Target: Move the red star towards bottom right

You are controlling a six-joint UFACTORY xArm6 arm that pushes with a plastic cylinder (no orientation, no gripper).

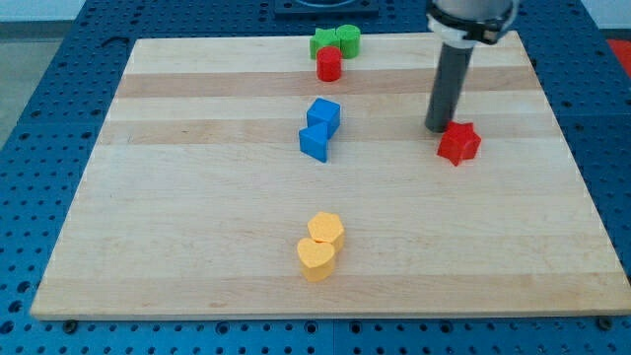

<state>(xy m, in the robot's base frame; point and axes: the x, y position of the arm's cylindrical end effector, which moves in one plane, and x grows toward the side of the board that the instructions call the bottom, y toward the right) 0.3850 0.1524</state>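
- Board [197,197] of pale wood fills the view, resting on a blue perforated table [39,128].
- Red star [459,143] lies in the view's right half, above mid-height, well apart from every other block.
- My tip [438,128] stands just beside the star, at its upper-left edge; contact looks likely but cannot be confirmed. The rod has no pincer, so nothing is released, clenched or grasped; it can only push.
- Other blocks: a red cylinder [328,65] near the view's top, touching or just below two green blocks [335,40]; two blue blocks [318,129] touching one another near the centre; two yellow blocks [319,246] touching, towards the view's bottom.
- Handling, as a judgement: the star appears small, rigid and light, and should slide easily on the smooth wood. Its points make it prone to spin if pushed off-centre, so the push is best applied at the notch on its upper-left side, in line with its middle.
- Progress, as a judgement: the path towards the bottom right holds no blocks, with much board left to cross.
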